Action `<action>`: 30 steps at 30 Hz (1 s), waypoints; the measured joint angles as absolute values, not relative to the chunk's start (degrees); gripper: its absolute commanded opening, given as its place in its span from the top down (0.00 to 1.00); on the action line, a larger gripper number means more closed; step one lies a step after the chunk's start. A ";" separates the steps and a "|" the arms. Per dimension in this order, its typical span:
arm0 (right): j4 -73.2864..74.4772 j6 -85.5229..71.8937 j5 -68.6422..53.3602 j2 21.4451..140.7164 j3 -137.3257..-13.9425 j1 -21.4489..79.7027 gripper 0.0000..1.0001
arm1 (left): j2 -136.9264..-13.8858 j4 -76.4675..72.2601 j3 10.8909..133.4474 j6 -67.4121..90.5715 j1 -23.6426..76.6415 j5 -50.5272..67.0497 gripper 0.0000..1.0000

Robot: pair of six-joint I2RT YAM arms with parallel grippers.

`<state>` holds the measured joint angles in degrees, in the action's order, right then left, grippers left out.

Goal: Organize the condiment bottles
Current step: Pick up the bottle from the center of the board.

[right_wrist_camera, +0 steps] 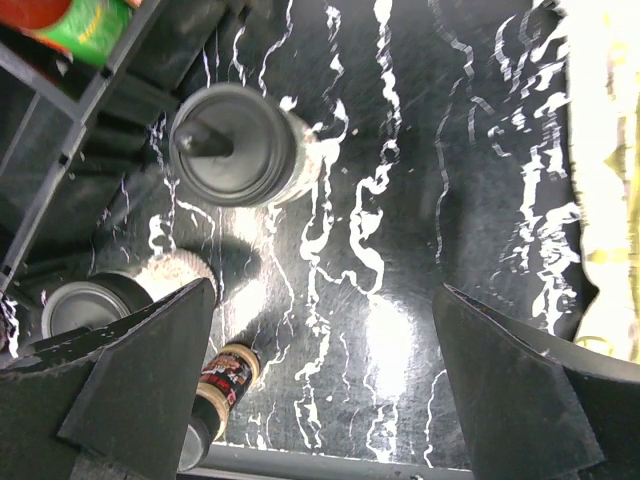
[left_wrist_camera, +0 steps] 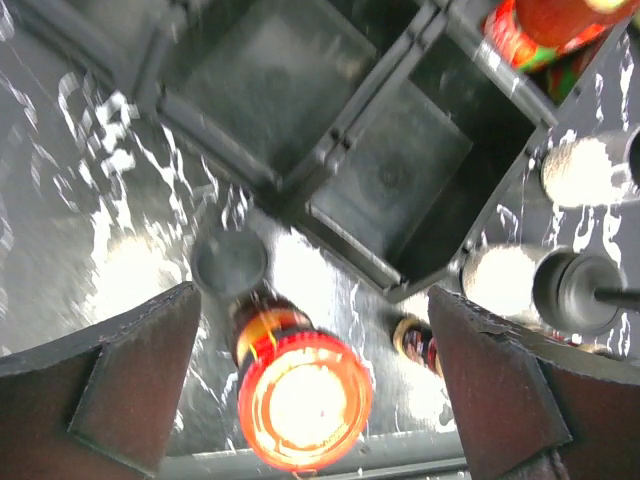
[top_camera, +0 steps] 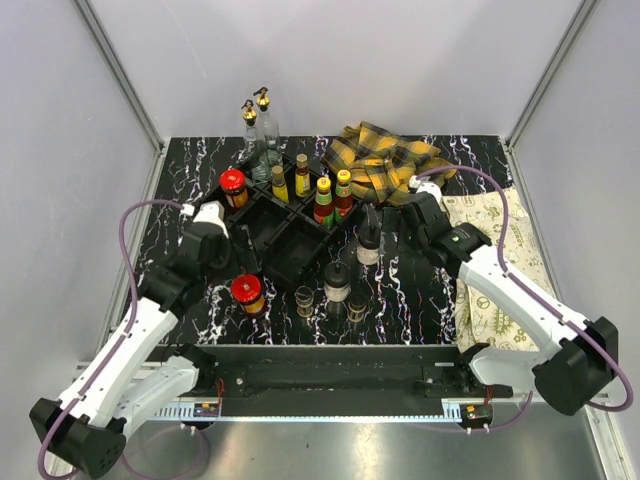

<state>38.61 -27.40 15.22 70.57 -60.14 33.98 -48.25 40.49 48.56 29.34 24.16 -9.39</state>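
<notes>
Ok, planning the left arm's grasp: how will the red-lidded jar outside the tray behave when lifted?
The red-lidded jar looks squat with a wide lid, so probably hard to tip. Its glossy amber body looks like glass: likely stiff, maybe slippery and breakable. Round, it could roll if toppled.

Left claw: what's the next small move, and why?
Probably lower the open left claw straight down around the red-lidded amber jar: it stands upright outside the black divided tray, roughly centred between the fingers, not gripped.
</notes>
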 measured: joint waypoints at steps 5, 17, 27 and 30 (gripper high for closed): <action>38.65 -26.81 16.01 68.07 -60.14 32.56 0.00 | -45.84 41.45 43.64 33.04 26.13 -9.45 0.01; 38.81 -26.98 15.99 67.64 -59.96 32.18 0.00 | -47.83 44.23 42.22 36.34 33.74 -12.82 0.03; 38.83 -27.07 15.97 67.64 -59.22 32.03 0.00 | -50.28 46.89 41.58 40.25 39.42 -18.24 0.08; 38.83 -27.07 15.90 67.64 -59.11 31.92 0.00 | -51.24 47.09 41.58 40.99 40.18 -19.57 0.13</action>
